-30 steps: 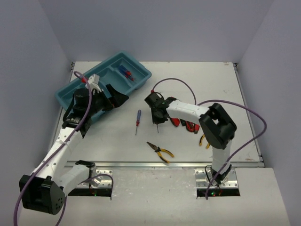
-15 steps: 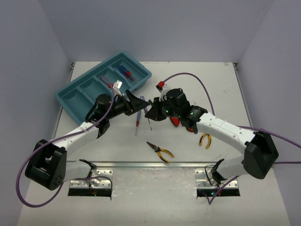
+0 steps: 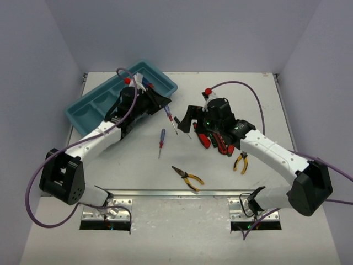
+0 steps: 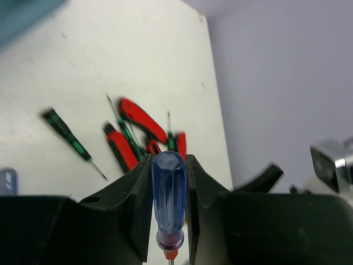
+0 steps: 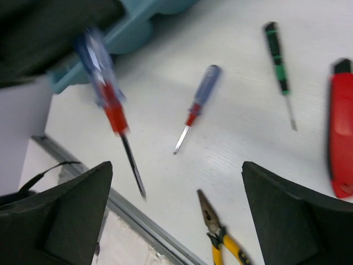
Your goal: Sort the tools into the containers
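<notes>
My left gripper (image 3: 158, 102) is shut on a blue-handled screwdriver (image 4: 169, 193) with a red collar, held in the air beside the near right end of the teal tray (image 3: 91, 107); its shaft (image 3: 172, 124) points out over the table. The right gripper (image 3: 187, 121) hangs open and empty just right of that shaft, its fingers (image 5: 71, 221) wide apart. On the table lie another blue screwdriver (image 3: 161, 139), a green screwdriver (image 5: 277, 61), a red utility knife and two yellow pliers (image 3: 188, 178) (image 3: 241, 162).
Further green screwdrivers and red-handled tools (image 4: 138, 118) lie bunched together under the right arm. The table's metal front rail (image 3: 193, 193) runs below the yellow pliers. The left arm covers much of the tray's right compartments, and cables loop over both arms.
The blue screwdriver passed from the right gripper to the left. The left jaws closed on its handle and drew back toward the tray; the right jaws opened and pulled away to the right.
</notes>
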Action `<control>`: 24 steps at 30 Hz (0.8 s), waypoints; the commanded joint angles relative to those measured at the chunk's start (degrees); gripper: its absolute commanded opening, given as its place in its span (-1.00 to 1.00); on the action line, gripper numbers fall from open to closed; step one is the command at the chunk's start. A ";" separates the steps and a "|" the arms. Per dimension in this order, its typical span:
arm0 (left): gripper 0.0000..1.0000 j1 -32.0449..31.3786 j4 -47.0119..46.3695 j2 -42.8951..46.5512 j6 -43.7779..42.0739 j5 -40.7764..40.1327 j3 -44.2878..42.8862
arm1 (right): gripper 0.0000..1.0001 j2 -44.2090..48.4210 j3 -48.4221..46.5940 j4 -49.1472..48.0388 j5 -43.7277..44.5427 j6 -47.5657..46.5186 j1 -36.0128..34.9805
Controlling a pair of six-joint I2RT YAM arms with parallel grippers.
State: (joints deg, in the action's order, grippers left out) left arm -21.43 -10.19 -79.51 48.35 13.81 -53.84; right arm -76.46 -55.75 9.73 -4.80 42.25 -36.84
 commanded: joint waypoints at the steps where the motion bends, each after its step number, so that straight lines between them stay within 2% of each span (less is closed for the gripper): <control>1: -1.00 4.45 16.27 -9.23 -9.94 -25.17 -16.23 | 0.98 5.76 0.41 9.34 12.49 1.57 2.71; 4: -1.00 10.88 19.60 -20.66 -10.77 -22.26 -29.73 | 0.98 8.13 2.88 10.09 13.10 0.09 3.11; 6: -1.00 12.02 21.92 -24.12 -10.93 -22.21 -36.76 | 0.98 8.41 3.52 10.50 12.77 -0.44 3.11; 9: -0.96 14.84 25.54 -37.18 -10.38 -18.96 -50.85 | 0.98 8.40 4.88 10.65 11.87 -0.86 3.18; 10: -0.56 15.00 27.19 -41.18 -10.27 -18.39 -56.29 | 0.98 7.99 5.09 10.60 11.35 -0.97 3.18; 11: -0.26 15.10 28.40 -43.58 -10.21 -18.04 -59.57 | 0.98 7.52 5.21 10.54 11.04 -1.14 3.18; 14: 0.21 15.10 30.58 -48.09 -10.17 -15.91 -66.44 | 0.98 4.98 5.18 9.63 8.65 -1.82 3.09; 18: 0.63 15.01 29.30 -44.88 -10.07 -14.08 -66.49 | 0.98 -0.37 3.50 9.22 6.67 0.33 2.80; 20: 0.69 15.01 28.20 -40.00 -10.45 -14.08 -64.77 | 0.98 -4.04 1.14 9.61 7.93 1.79 1.07; 22: 0.75 15.25 23.50 -33.35 -11.21 -14.08 -58.56 | 0.98 -8.57 -2.52 9.75 10.15 2.63 -1.75; 24: 0.77 15.95 19.70 -30.97 -11.52 -13.59 -54.79 | 0.98 -11.36 -4.10 9.04 9.15 3.82 -2.46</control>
State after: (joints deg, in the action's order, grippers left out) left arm -6.31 19.50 -123.58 38.38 -1.07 -112.78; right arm -83.36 -54.30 20.82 3.77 43.15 -36.49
